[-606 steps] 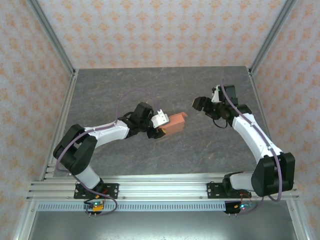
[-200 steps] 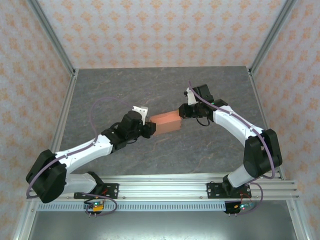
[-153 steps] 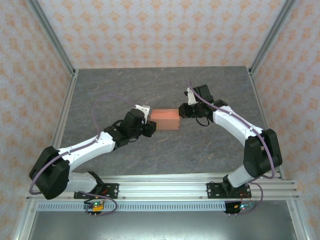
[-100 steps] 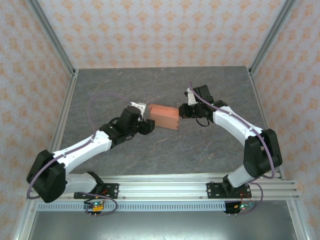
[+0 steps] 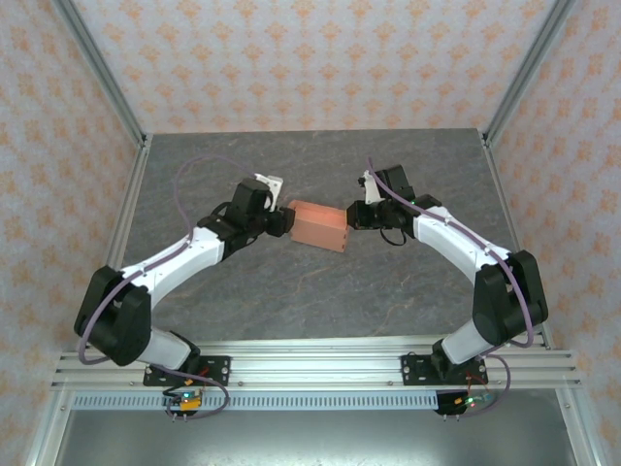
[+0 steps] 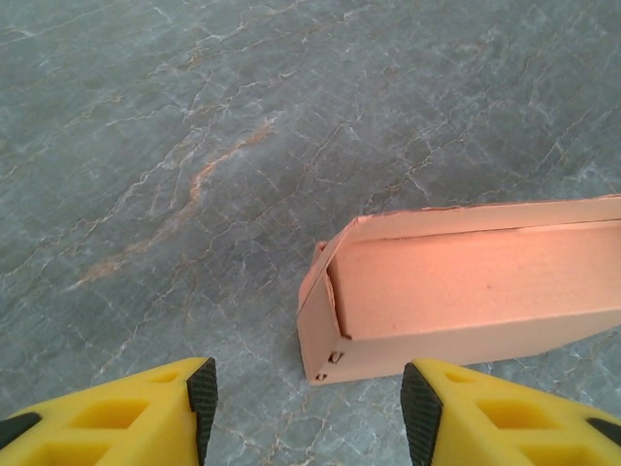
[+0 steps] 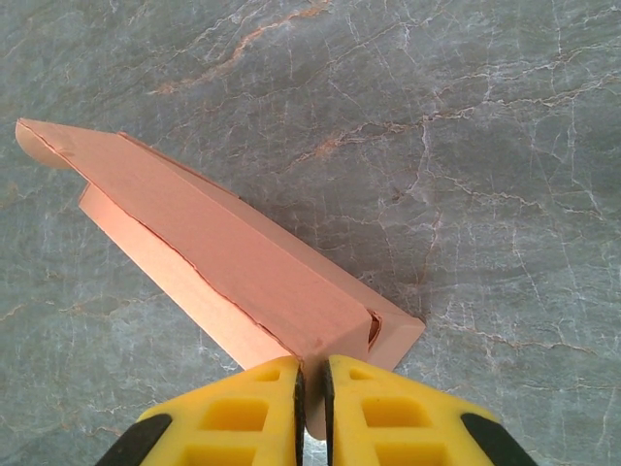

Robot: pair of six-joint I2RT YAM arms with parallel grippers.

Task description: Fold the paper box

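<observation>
On the left of the grey marbled bench [image 5: 320, 301], the left hand [image 5: 278, 221] faces the left end of the paper box [image 5: 320, 225] with its jaws standing apart. Its yellow fingers [image 6: 184, 393] flank that end without touching it, and nothing is held. The paper box is at mid-bench between the two hands, well back from the arm bases, crosswise and slightly skewed. It is salmon-orange thin card, folded up into a long, shallow rectangular body. From the left wrist, the left end is closed by a tucked flap that stands slightly proud, leaving a narrow dark gap along its inner edge, with two small cut marks near the lower corner. From the right wrist, a long seam runs the length of the body, its cut edge slightly ragged, and a rounded flap tip projects at the far end. Whether the underside rests on the bench cannot be determined. On the right, the right hand [image 5: 355, 217] is clamped on the box's right end, its fingers pressed nearly together on a thin edge of card.
</observation>
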